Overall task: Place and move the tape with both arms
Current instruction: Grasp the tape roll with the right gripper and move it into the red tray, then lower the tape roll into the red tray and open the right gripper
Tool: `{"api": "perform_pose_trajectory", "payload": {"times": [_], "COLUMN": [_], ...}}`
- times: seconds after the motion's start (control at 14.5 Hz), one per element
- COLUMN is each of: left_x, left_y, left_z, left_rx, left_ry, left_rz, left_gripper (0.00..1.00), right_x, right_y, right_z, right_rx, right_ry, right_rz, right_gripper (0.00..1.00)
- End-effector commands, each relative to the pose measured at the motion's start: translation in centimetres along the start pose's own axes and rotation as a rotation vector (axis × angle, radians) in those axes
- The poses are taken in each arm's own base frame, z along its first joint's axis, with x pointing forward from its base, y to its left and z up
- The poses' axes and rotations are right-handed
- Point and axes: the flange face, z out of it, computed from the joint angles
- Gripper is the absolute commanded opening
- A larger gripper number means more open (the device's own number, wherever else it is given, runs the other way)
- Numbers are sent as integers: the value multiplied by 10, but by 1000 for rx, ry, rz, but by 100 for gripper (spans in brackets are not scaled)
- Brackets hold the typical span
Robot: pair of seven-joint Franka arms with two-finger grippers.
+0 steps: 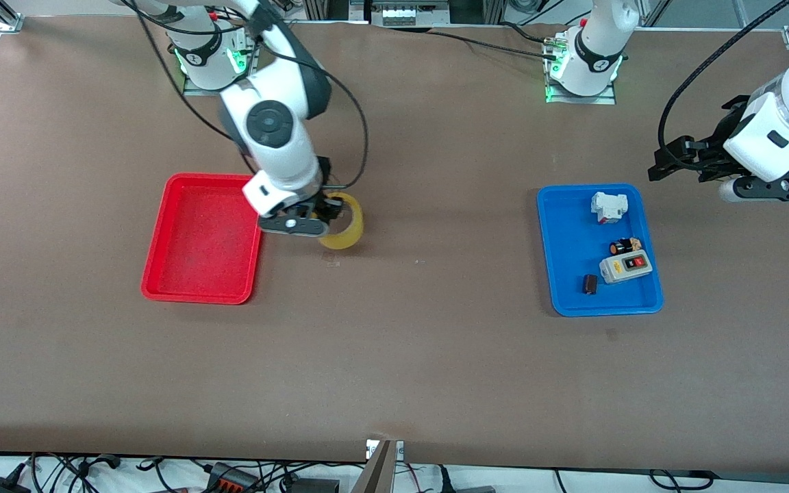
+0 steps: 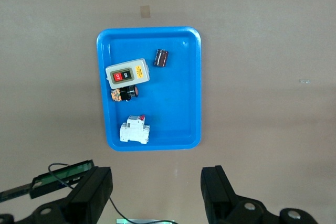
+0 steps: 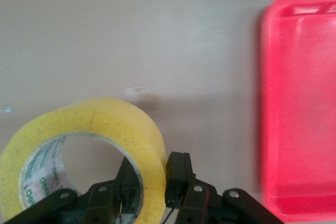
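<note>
The table point(image 1: 394, 356) carries two trays. The red tray point(image 1: 189, 274) is bare inside; the blue tray point(image 1: 566, 274), toward the left arm's end, holds a white breaker point(image 1: 607, 206), a grey switch box point(image 1: 625, 268) and two small dark parts.

The right gripper point(image 1: 322, 212) is clamped on the wall of the tape point(image 1: 344, 226), one finger inside the ring; the roll is tilted on edge just beside the red tray. It is lifted clear of the table.

The left gripper point(image 2: 157, 187) waits with fingers spread, above bare table beside the blue tray.

Judgement: the step is the carry. The next move calls for a release; nothing obstructs the tape.
</note>
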Motion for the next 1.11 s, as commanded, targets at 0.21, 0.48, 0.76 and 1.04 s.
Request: {"api": "perform_pose_trajectory", "payload": {"times": [0.21,0.48,0.76,1.04], "left_x": [-8,-7,-7,-6], "left_y": [5,3,3,10], "left_z": [1,1,2,7], "left_rx": [15,11,13,16], "left_ry": [39,43,42,48], "left_rz": [31,28,28,38], "left_gripper": [100,100,100,100], "right_x": [15,15,25,29], "right_y": [147,231,286,310], "right_z": [1,45,95,129], "right_rx": [-29,-11,-2,5], "right_ry": [-61,-56,-75,-85], "right_rz": [-105,-184,-214,-226], "right_gripper": [0,0,0,2]}}
